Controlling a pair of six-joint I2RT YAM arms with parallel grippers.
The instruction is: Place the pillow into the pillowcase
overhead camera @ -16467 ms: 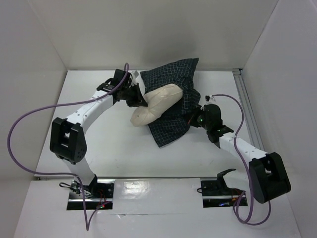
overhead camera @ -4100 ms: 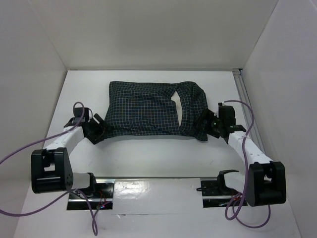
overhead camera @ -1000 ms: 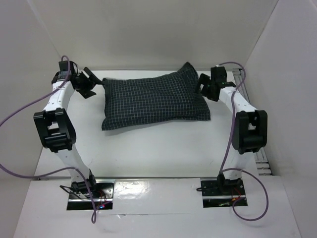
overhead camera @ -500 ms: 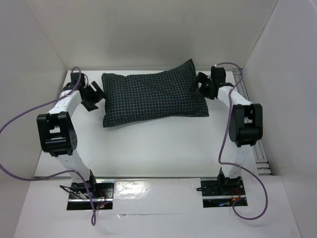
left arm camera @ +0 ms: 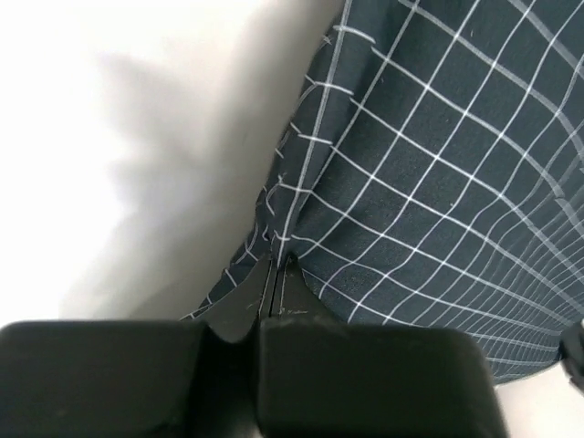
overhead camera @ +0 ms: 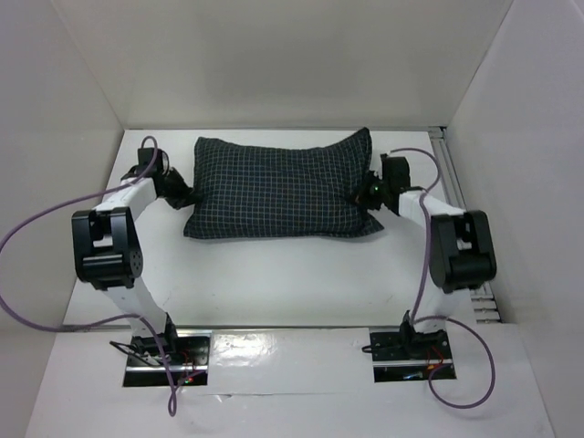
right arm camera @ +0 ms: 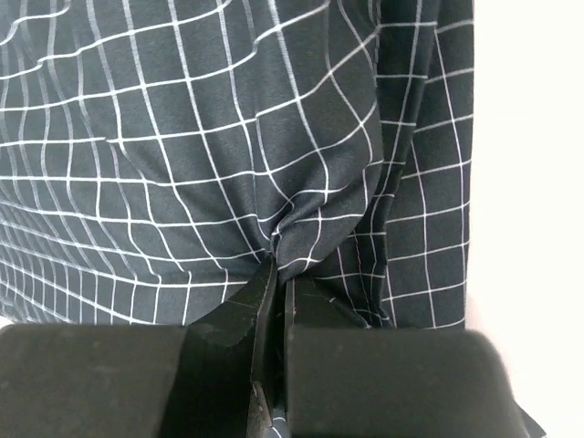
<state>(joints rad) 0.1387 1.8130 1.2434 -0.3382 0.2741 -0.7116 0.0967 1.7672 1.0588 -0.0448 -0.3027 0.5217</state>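
The pillowcase point(overhead camera: 274, 187), dark navy-green with a white grid check, lies plump and full on the white table toward the back. The pillow is hidden; no cream fabric shows in any view. My left gripper point(overhead camera: 185, 196) is shut on the pillowcase's left edge; in the left wrist view the fingertips pinch the stitched seam of the pillowcase point(left arm camera: 438, 182), with the gripper point(left arm camera: 276, 265) closed tight. My right gripper point(overhead camera: 368, 193) is shut on the right end; in the right wrist view it point(right arm camera: 278, 269) pinches a gathered fold of the pillowcase point(right arm camera: 182, 137).
White walls close in the table at the back and on both sides. A metal rail point(overhead camera: 453, 187) runs along the right edge. Purple cables point(overhead camera: 27, 228) loop off both arms. The arm bases point(overhead camera: 164, 351) stand at the near edge.
Both grippers have come down and toward the near side with the pillowcase ends. The full pillowcase has settled flatter on the table, its right corner lower than before.
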